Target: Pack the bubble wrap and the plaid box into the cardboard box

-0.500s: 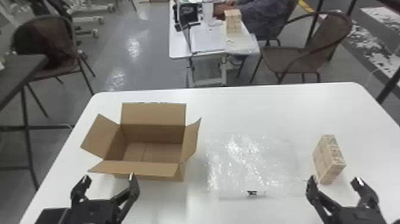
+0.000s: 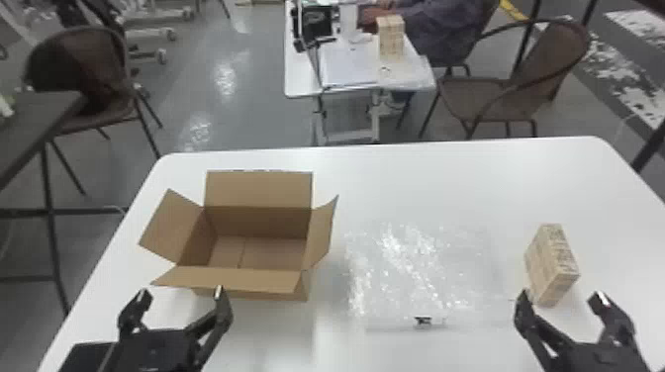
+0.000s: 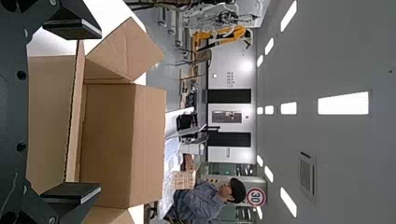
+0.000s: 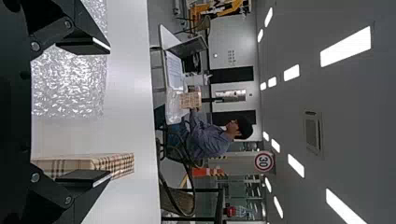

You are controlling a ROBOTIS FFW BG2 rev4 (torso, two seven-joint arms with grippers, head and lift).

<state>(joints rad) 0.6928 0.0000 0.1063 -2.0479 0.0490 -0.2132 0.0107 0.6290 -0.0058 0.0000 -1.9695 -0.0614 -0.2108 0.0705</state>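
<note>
In the head view my left gripper (image 2: 180,297) stands open in front of the empty cardboard box (image 2: 257,252), whose flaps are spread. My right gripper (image 2: 561,299) is open near the plaid box (image 2: 549,264), which stands on the table at the right. Between the two boxes, the clear bubble wrap (image 2: 415,272) lies flat. The left wrist view has the cardboard box (image 3: 107,140) beyond my open left gripper (image 3: 98,109). In the right wrist view, the plaid box (image 4: 88,163) is partly behind one finger of my open right gripper (image 4: 109,109), and the bubble wrap (image 4: 70,84) lies beyond.
Both boxes and the wrap rest on a white table (image 2: 445,183) with rounded far corners. A small dark clip-like item (image 2: 423,321) is at the wrap's near edge. Chairs (image 2: 514,84) and a second white table (image 2: 297,79) stand farther back.
</note>
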